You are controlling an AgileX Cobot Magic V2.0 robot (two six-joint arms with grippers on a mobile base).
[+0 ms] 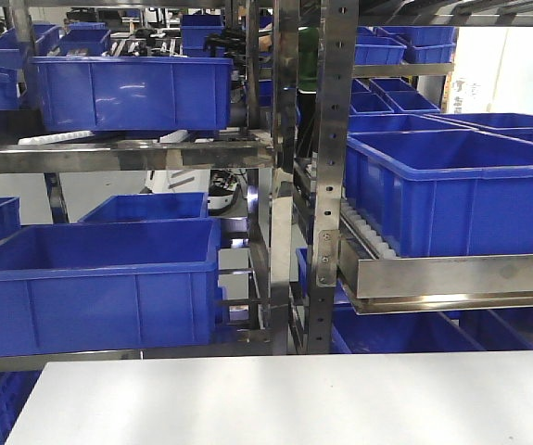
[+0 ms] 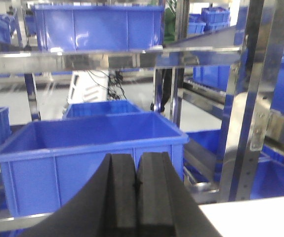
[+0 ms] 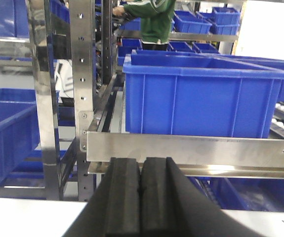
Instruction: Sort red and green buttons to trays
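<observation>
The left claw and the right claw are both seen pinched narrow on nothing, one blue crate set beyond the first, one shelf crate above the second; buttons and trays cannot be located.

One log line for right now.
left gripper: jaws shut, empty | right gripper: jaws shut, empty | buttons, trays: not in view | ahead: blue crates on racks

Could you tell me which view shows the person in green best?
The right wrist view: the person shows torso and arm, head cropped. Front and left wrist views catch only a green sliver beside rack uprights.
</observation>
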